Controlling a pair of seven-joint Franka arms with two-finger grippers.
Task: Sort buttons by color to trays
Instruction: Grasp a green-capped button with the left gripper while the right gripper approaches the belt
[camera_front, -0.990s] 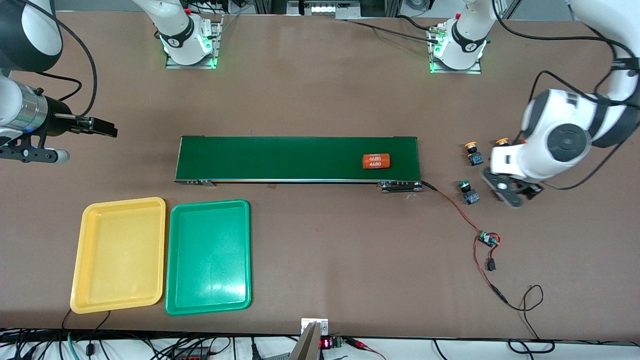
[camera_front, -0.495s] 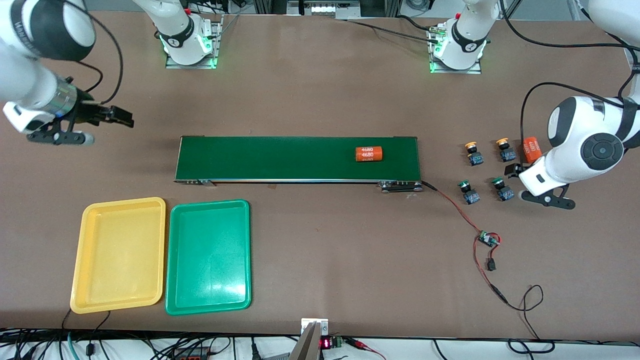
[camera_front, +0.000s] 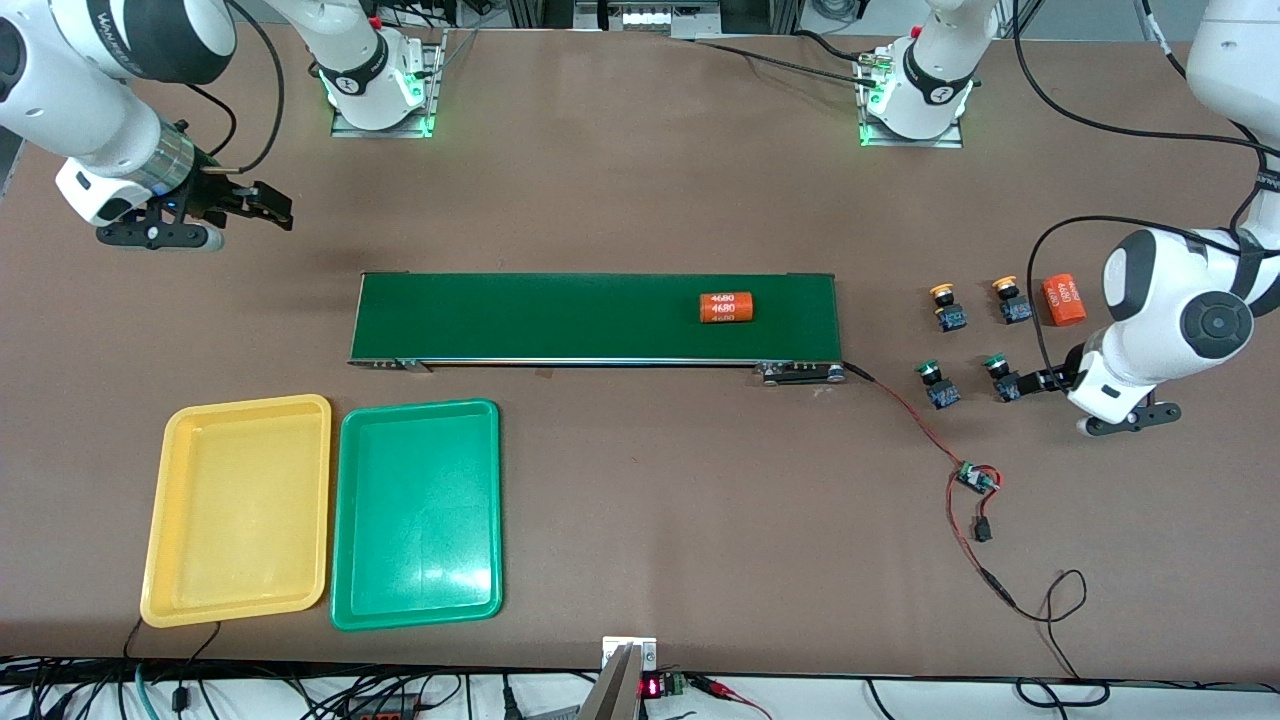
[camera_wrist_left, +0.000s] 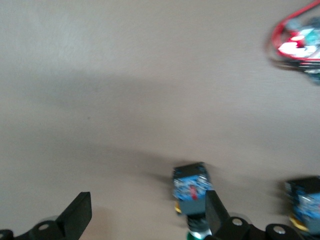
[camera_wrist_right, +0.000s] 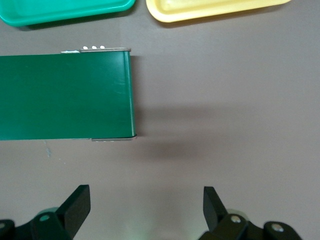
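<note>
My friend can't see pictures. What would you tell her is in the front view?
Four buttons, two yellow-capped and two green-capped, sit on a brown table past one end of a green conveyor belt carrying an orange cylinder. The left gripper, open, is beside a green button. A yellow tray and green tray lie empty.

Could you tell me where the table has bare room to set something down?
Bare tabletop lies between the green tray and the red wiring, and between the conveyor belt and the arm bases. Crowded: the buttons beside the left gripper.
</note>
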